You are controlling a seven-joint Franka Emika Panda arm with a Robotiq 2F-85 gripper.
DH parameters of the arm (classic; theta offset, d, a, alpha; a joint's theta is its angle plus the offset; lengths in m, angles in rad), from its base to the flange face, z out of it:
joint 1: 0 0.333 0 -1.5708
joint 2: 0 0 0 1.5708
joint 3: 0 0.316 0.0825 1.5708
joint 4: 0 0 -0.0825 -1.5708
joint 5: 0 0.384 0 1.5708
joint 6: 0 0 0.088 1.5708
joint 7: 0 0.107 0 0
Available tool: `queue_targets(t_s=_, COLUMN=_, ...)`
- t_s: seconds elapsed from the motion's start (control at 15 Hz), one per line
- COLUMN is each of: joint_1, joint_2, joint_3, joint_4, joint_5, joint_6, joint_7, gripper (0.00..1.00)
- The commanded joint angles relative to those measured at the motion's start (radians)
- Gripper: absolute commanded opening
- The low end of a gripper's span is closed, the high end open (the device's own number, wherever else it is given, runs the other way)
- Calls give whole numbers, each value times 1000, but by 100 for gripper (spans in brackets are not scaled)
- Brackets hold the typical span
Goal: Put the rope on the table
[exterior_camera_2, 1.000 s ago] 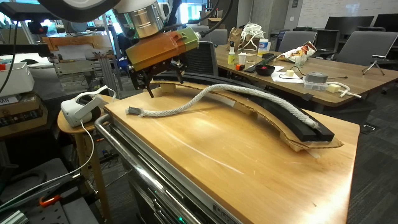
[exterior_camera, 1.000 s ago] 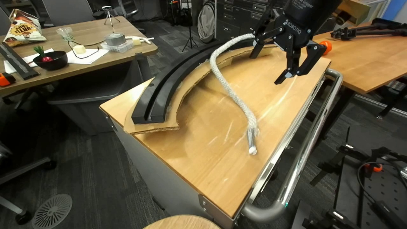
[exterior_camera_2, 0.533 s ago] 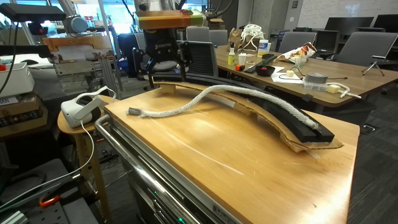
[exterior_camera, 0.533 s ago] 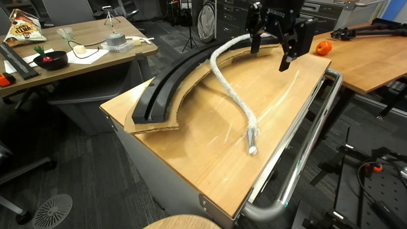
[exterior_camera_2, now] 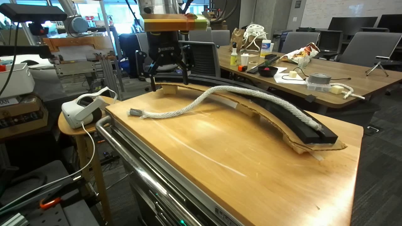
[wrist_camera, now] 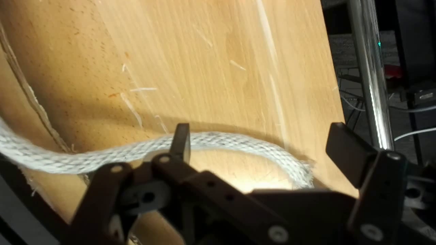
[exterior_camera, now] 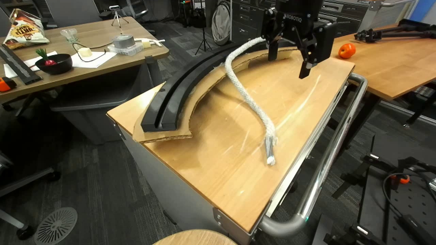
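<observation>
My gripper (exterior_camera_2: 170, 84) hangs above the table (exterior_camera_2: 267, 157) — jaws wide apart, nothing held. Rope (exterior_camera_2: 235, 89): one end on the table, the other lying on the black track (exterior_camera: 185, 86).

The pincer (exterior_camera_2: 170, 87), slanted above the table (exterior_camera_2: 267, 188) one second ago, now hangs upright over it and sits slightly lower than half a second ago. Beyond the table's edge, a round orange object (exterior_camera: 347, 51), previously part-covered by the pincer, shows whole in an exterior view.
</observation>
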Motion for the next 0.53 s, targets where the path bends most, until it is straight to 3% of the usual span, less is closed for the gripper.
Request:
queue_targets(t_s=0.0, joint_1=-1, joint_2=-61, joint_3=-62, joint_4=-16, joint_5=50, joint_6=75, joint_7=-239, gripper=100)
queue_targets(t_s=0.13, joint_1=-1, joint_2=-68, joint_3=-116, joint_4=-18, joint_5=153, joint_6=122, joint_7=-377, gripper=100)
queue_targets(t_s=0.2, joint_1=27, joint_2=-69, joint_3=-174, joint_4=-16, joint_5=210, joint_6=128, joint_7=-451, gripper=100)
queue_targets(t_s=0.33, joint_1=-18, joint_2=-38, joint_3=-207, joint_4=19, joint_5=314, joint_6=72, joint_7=-565, gripper=100)
queue_targets(t_s=0.47, joint_1=-62, joint_2=-14, joint_3=-191, joint_4=35, joint_5=232, joint_6=80, joint_7=-424, gripper=100)
